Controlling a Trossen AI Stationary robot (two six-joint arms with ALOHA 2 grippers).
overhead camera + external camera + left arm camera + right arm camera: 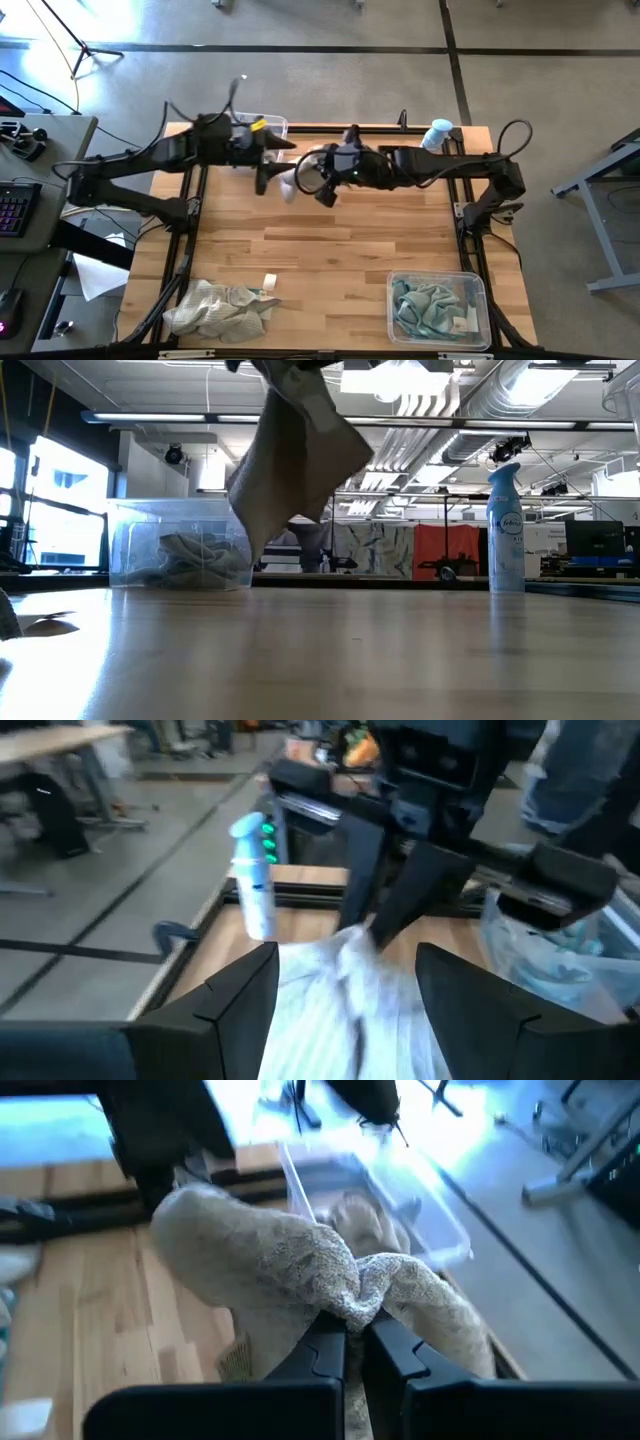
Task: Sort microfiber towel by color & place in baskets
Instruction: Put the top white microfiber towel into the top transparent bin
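right gripper (320, 165) mid-desk, towel (290, 188) hanging from it | left gripper (262, 178) just beside it | far basket (262, 126) behind both | spray bottle (437, 133) behind right arm

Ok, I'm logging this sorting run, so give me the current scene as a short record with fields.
held towel: beige towel hanging above the table, mid-back
right gripper: shut on the beige towel
left gripper: open, fingers either side of the same towel
far basket: back left, holds beige cloth
near basket: front right, holds teal towels
unsorted pile: front left on the table
spray bottle: back right, upright
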